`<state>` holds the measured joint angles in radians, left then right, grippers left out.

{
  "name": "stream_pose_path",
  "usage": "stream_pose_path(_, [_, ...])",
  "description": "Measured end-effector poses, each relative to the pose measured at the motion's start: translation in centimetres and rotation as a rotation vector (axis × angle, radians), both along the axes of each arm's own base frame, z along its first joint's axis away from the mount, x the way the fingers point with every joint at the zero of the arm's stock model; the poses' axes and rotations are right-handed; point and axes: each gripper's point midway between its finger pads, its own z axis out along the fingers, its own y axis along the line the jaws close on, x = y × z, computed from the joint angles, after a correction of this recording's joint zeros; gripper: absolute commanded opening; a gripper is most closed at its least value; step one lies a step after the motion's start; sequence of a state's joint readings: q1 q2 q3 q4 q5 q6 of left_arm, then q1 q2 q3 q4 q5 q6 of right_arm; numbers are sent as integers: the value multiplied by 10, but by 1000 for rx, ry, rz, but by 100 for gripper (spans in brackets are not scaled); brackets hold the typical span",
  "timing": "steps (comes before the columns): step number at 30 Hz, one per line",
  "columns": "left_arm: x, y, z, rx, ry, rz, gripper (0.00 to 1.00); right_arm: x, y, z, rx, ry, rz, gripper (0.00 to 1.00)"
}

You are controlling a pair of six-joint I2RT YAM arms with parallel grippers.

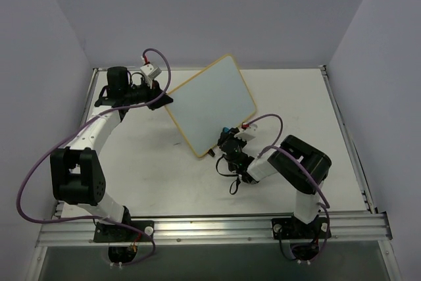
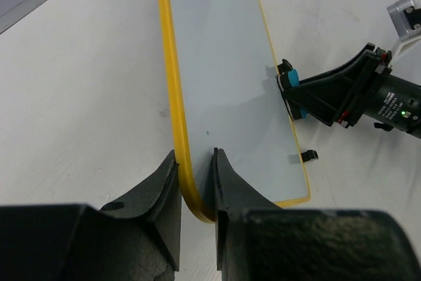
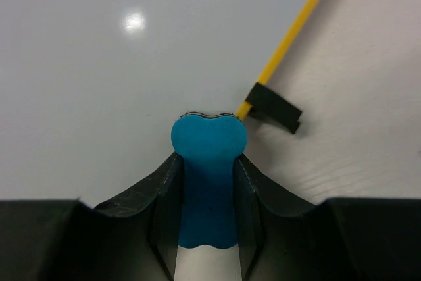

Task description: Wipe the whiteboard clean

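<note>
Right gripper (image 3: 209,172) clamped on blue eraser (image 3: 209,137), its tip pressed to the whiteboard (image 1: 210,103) face near a black clip foot (image 3: 276,106). Left gripper (image 2: 196,162) pinches the yellow frame, holding the board tilted off the table (image 1: 289,97), likely to brace it for wiping. No writing visible. White tabletop, pale walls (image 1: 197,4).

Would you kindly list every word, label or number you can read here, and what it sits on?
No text can be read.
The whiteboard: blank in every view.
A small label on the right gripper: white print, too small to read.
</note>
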<state>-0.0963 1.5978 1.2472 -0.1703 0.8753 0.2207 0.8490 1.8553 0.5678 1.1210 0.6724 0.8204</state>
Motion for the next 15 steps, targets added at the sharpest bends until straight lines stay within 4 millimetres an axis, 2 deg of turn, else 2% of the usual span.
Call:
stream_pose_path(3, [-2,-2,3,-6,-6,-12,2,5,-20,-8,-50,25,-51,0])
stream_pose_path(6, [-4,-5,5,-7,-13,-18,2,10,-29,-8,-96,55,-54,0])
stream_pose_path(12, [-4,-6,6,-7,-15,-22,2,19,-26,2,-181,136,38,0])
stream_pose_path(15, [-4,-6,6,-7,-15,-22,2,36,-23,19,-174,119,47,0])
